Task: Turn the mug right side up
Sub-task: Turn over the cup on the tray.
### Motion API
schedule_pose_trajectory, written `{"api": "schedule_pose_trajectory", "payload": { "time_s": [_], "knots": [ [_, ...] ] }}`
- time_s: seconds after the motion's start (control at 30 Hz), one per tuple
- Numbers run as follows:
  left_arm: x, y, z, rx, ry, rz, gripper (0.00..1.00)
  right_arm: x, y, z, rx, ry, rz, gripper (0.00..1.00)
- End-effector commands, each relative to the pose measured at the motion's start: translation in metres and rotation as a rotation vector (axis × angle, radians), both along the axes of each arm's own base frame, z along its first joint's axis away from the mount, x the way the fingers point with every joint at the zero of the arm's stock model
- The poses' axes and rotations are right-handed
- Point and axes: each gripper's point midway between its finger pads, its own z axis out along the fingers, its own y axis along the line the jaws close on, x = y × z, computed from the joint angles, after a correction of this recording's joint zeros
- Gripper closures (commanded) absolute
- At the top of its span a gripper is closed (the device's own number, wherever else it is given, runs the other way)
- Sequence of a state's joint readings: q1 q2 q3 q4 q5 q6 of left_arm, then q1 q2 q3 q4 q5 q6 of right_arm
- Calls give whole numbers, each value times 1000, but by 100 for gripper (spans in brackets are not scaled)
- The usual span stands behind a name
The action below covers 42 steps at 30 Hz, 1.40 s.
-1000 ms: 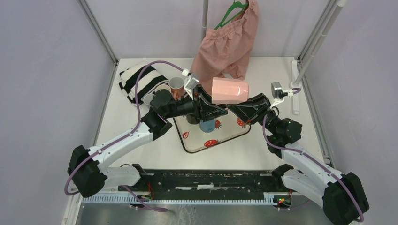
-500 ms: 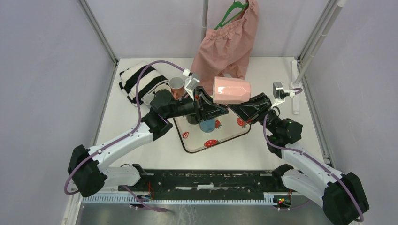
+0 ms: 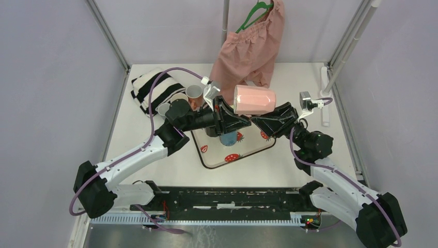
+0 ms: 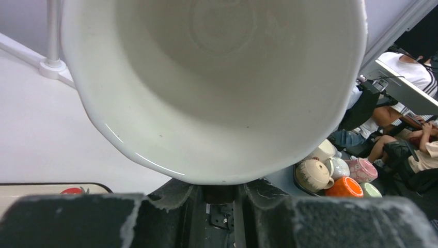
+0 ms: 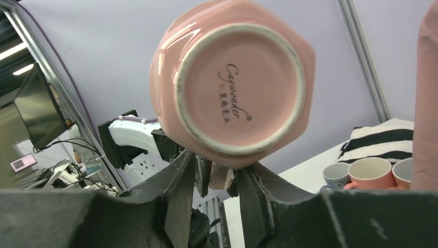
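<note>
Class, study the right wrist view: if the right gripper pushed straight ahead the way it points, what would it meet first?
The pink mug. Its handle sits between the fingers of the right gripper, so the gripper would probably press against that almost at once. The exact clearance is unclear.

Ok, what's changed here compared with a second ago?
The left end effector has closed under the mug, near its rim, and the mug has turned slightly. The right end effector, beneath the mug's base end, seems to be loosening; whether it has let go is unclear. Unchanged: mug held sideways above the tray, cups and striped cloth in place.
</note>
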<state>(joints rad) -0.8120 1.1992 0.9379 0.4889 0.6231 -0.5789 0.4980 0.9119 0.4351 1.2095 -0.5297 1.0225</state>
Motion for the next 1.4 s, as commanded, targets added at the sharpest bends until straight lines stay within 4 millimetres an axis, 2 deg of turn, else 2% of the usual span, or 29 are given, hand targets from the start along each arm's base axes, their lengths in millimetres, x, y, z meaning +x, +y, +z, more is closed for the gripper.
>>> {"api": "schedule_pose_trajectory", "payload": {
  "time_s": [0.0, 0.2, 0.37, 0.4, 0.63, 0.8, 1.0, 1.37],
  "knots": [
    [5, 10, 35, -64, -76, 73, 98, -12, -5, 20, 15, -115, -34, 56],
    [15, 21, 36, -46, -91, 172, 98, 0, -6, 4, -50, -103, -110, 46],
    [25, 31, 36, -16, -109, 265, 98, 11, -6, -17, -118, -70, -167, 40],
    [27, 34, 36, -11, -112, 288, 98, 13, -7, -22, -136, -63, -185, 36],
    [45, 58, 25, 82, -112, 457, 98, 25, -11, -54, -246, -18, -265, 35],
    [57, 83, 13, 148, -98, 597, 98, 29, -15, -66, -278, 5, -298, 34],
    [65, 117, -16, 282, -52, 742, 98, 33, -14, -72, -302, 13, -308, 34],
    [58, 178, -71, 478, 87, 949, 98, 39, -12, -84, -337, 28, -312, 34]
  ]
}}
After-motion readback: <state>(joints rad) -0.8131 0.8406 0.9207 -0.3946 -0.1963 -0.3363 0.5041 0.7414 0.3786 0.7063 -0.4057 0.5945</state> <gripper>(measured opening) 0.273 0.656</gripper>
